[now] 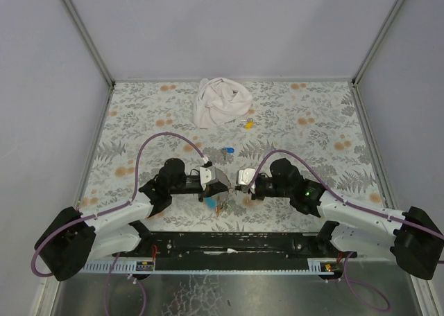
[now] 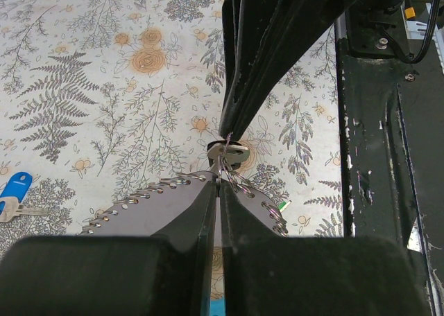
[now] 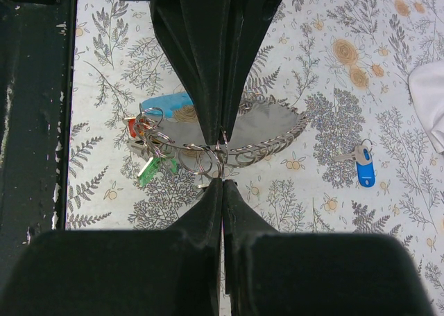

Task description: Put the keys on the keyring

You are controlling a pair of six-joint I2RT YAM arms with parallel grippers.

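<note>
The keyring (image 3: pixel 267 125) is a grey strap with several thin metal rings along its edge, held just above the table in front of the arm bases. My left gripper (image 2: pixel 219 179) is shut on one of these rings (image 3: pixel 222 156) at the strap's edge. My right gripper (image 3: pixel 222 180) is shut on a key, held at the same ring, tip to tip with the left. A green-capped key (image 3: pixel 149 169) hangs from rings at the strap's end, beside a red tag (image 3: pixel 132 125). A blue-capped key (image 3: pixel 364 170) lies loose on the table (image 1: pixel 139 122).
A crumpled white cloth (image 1: pixel 220 101) lies at the back centre, with a small yellow object (image 1: pixel 248 124) beside it. The blue-capped key (image 1: pixel 227 151) is just beyond the grippers. A black base rail (image 1: pixel 229 243) runs along the near edge. Grey walls enclose three sides.
</note>
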